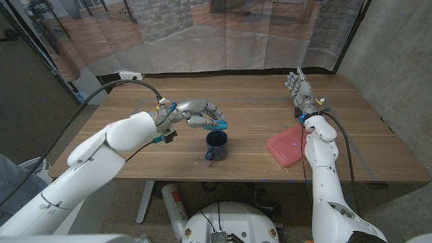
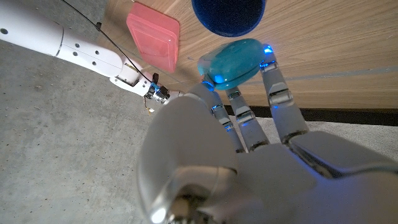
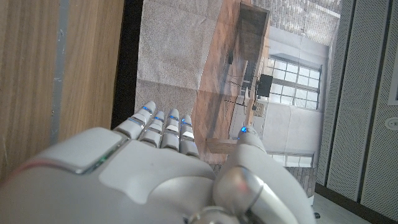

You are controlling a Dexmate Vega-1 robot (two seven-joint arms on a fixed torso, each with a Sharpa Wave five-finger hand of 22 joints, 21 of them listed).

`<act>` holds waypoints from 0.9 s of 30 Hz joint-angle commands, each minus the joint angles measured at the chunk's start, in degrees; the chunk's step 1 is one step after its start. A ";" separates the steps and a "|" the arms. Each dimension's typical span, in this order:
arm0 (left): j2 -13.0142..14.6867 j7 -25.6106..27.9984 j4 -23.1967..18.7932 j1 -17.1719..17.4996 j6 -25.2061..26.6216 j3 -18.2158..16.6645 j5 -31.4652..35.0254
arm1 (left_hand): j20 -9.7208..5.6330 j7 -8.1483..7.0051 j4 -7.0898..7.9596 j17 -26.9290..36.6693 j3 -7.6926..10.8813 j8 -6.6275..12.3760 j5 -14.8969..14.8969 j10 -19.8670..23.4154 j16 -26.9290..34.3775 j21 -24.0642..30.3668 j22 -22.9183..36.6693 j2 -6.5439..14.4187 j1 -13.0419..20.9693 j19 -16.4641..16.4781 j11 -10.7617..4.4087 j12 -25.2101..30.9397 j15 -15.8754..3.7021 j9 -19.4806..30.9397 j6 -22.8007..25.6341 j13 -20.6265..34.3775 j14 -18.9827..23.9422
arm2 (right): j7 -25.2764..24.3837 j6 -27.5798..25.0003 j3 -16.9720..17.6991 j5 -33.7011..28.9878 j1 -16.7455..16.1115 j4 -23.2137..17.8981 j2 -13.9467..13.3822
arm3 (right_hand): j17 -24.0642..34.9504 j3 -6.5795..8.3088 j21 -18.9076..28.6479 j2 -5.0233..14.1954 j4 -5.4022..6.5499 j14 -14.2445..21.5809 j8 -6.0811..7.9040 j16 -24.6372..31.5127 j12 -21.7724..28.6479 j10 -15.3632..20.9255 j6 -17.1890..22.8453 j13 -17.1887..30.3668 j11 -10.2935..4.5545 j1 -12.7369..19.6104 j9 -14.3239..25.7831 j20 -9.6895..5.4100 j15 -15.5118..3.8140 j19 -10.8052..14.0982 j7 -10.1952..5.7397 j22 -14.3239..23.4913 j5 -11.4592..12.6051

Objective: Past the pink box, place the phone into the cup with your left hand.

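Left robot hand pinches the turquoise phone in its fingertips just above the blue cup on the bench; released off-centre, it could strike the rim and tip the cup.

Wooden table, backdrop curtain
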 commanded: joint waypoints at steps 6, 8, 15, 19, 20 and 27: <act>2.28 -3.21 -3.66 -0.93 5.38 -0.88 0.31 | 0.11 -0.12 0.08 0.15 0.50 -0.36 0.53 0.58 -0.32 -0.28 0.13 0.16 -0.45 -0.12 -0.12 -0.44 0.00 0.10 0.47 0.12 0.29 | -0.42 -0.38 0.28 -0.17 -0.01 0.03 0.15 | 0.23 -0.08 0.43 0.12 -0.32 0.51 0.26 0.44 0.21 0.42 0.29 0.27 0.16 0.36 0.31 -0.01 -0.03 -0.10 -0.11 0.32 0.17; 2.40 -3.20 -4.22 -0.62 5.71 -1.19 0.32 | 0.18 -0.08 0.09 0.15 0.51 -0.38 0.53 0.63 -0.34 -0.28 0.13 0.15 -0.48 -0.13 0.04 -0.44 0.02 0.08 0.49 0.13 0.26 | -0.40 -0.34 0.30 -0.20 -0.18 -0.07 0.15 | 0.23 -0.08 0.43 0.13 -0.32 0.50 0.27 0.44 0.21 0.44 0.30 0.27 0.21 0.36 0.31 0.02 -0.03 -0.11 -0.08 0.32 0.17; 3.51 -4.62 -6.98 0.43 8.48 -2.09 0.19 | 0.22 -0.09 0.10 0.15 0.55 -0.42 0.53 0.72 -0.35 -0.30 0.13 0.15 -0.55 -0.18 0.13 -0.48 0.11 0.03 0.56 0.14 0.31 | -0.15 -0.70 0.31 -0.13 -0.31 -0.37 0.13 | 0.23 -0.08 0.43 0.14 -0.34 0.49 0.27 0.43 0.19 0.39 0.31 0.27 0.21 0.36 0.31 -0.01 -0.02 -0.10 -0.10 0.32 0.17; 3.97 -4.45 -8.86 2.67 9.77 -4.09 0.91 | 0.26 -0.12 0.11 0.15 0.58 -0.47 0.52 0.76 -0.36 -0.33 0.14 0.16 -0.61 -0.25 0.04 -0.50 0.14 -0.01 0.59 0.16 0.35 | 0.16 -0.81 0.25 0.00 -0.48 -0.64 0.19 | 0.23 -0.08 0.43 0.15 -0.34 0.50 0.27 0.44 0.17 0.32 0.32 0.27 0.21 0.35 0.31 0.02 0.00 -0.11 -0.13 0.33 0.16; 4.14 -4.46 -9.23 3.16 9.95 -4.62 1.13 | 0.28 -0.08 0.11 0.15 0.59 -0.49 0.52 0.71 -0.39 -0.35 0.14 0.16 -0.62 -0.28 0.10 -0.53 0.16 -0.02 0.56 0.16 0.28 | 0.25 -0.65 0.25 0.01 -0.51 -0.59 0.15 | 0.23 -0.08 0.43 0.15 -0.34 0.50 0.28 0.44 0.18 0.36 0.33 0.27 0.24 0.35 0.31 0.01 0.00 -0.11 -0.14 0.33 0.16; 3.24 -3.52 -9.02 5.19 9.99 -6.48 0.99 | 0.40 -0.09 0.13 0.15 0.64 -0.52 0.52 0.72 -0.47 -0.45 0.15 0.18 -0.71 -0.53 0.32 -0.61 0.18 -0.07 0.72 0.17 0.14 | -0.06 -1.24 0.23 -0.22 -1.30 -1.76 0.26 | 0.23 -0.08 0.43 0.17 -0.35 0.49 0.28 0.44 0.21 0.42 0.33 0.27 0.26 0.35 0.31 0.04 0.02 -0.12 -0.19 0.33 0.16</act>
